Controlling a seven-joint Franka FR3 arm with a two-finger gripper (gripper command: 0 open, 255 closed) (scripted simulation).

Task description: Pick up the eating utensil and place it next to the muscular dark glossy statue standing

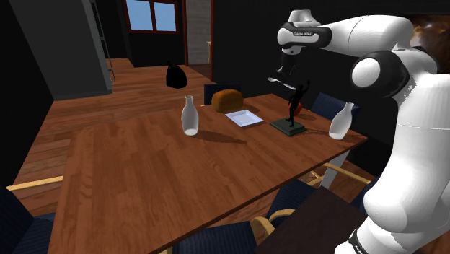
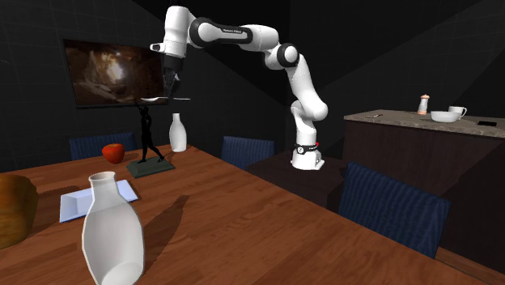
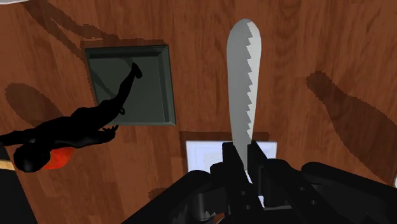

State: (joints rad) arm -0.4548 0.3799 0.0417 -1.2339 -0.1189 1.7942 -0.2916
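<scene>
In the shoulder view the white arm [image 1: 375, 72] is stretched up and to the left, and the end effector [image 1: 285, 72] is pointed down, high above the worktop [image 1: 159, 180]. A grey knife [image 1: 280, 79] is gripped in it, above the black statue [image 1: 294, 101]. The statue is stood on a dark green base [image 1: 287, 127] near the worktop's far edge. Two white bottles are counted: a bottle [image 1: 189, 115] near the middle and a bottle [image 1: 342, 120] close to the right edge. One white tray [image 1: 244, 117] and one loaf [image 1: 226, 99] are set between the middle bottle and the base. A wide stretch of bare wood is seen at the near left.

In the second exterior view the knife [image 2: 158, 99] is held flat over the statue's [image 2: 147, 133] raised arm. One red apple [image 2: 114, 152] is seen beside the statue. Three blue chairs [image 2: 247, 150] are counted along the worktop's edges.

In the wrist view the fingers [image 3: 229, 153] are closed on the knife's handle, and the toothed blade [image 3: 245, 83] is stuck out ahead of them. Bare wood is seen under the blade, beside the base [image 3: 130, 86]. The tray [image 3: 202, 153] is seen under the fingers
</scene>
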